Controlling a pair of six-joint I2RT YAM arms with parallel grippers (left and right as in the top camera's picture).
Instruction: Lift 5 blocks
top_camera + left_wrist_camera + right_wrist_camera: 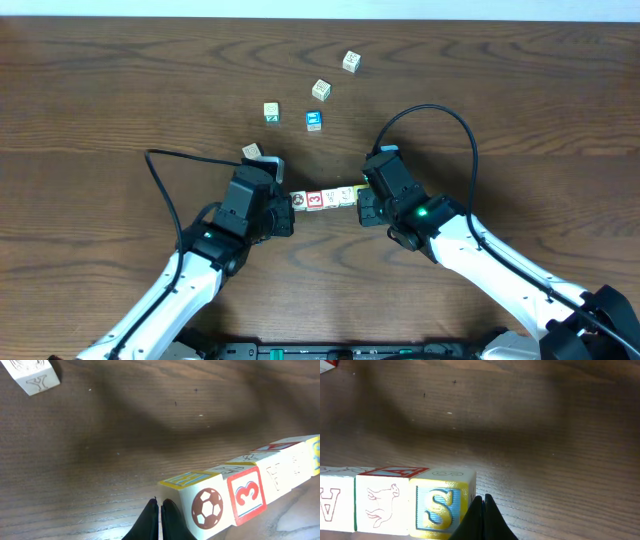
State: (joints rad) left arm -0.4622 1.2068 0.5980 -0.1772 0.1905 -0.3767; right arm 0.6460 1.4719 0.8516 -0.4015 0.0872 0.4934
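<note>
From overhead, the row of white wooden picture blocks [325,198] is small, its ends partly masked by the black left gripper [288,205] and black right gripper [360,200]. In the left wrist view the row runs off the right edge, and a loose white lettered cube [32,375] is clipped by the top edge. In the right wrist view the left and bottom edges cut the row, and a red-and-white corner [326,364] cannot be identified.

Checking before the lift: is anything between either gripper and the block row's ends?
Nothing visible. The shut left gripper sits right beside the soccer-ball block, the shut right gripper beside the S block.
</note>
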